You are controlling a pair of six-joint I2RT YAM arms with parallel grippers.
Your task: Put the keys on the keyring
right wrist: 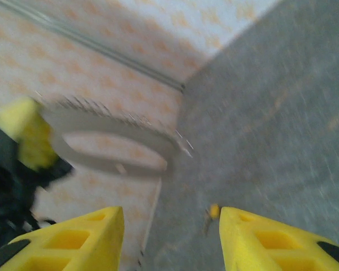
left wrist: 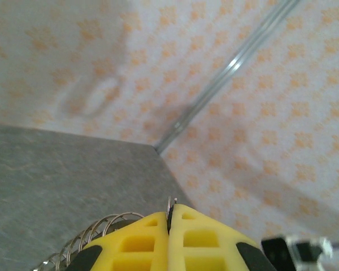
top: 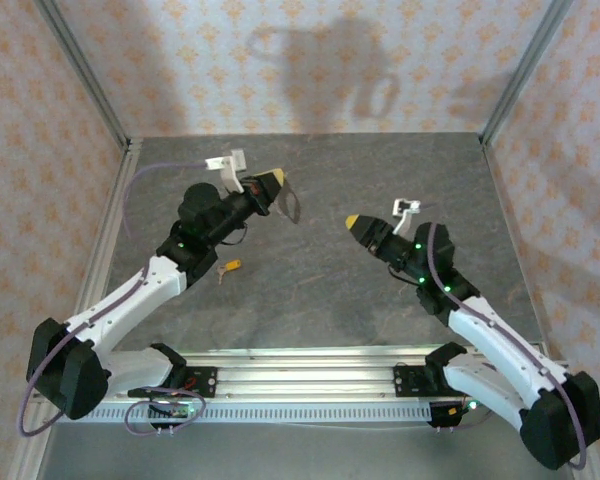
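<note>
Dangling from the clamped left end effector [top: 273, 181], the keyring [top: 296, 208].

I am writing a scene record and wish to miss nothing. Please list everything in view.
key: one, yellow-orange head, on the table near the left arm
keyring: one, grey wire loop, held up in the left pincer
table: one, grey, between the walls
walls: cream with orange pattern, around the table
frame posts: two, silver, far corners
left pincer: one, yellow, shut on the keyring
right pincer: one, yellow, open, empty, facing the keyring
</note>
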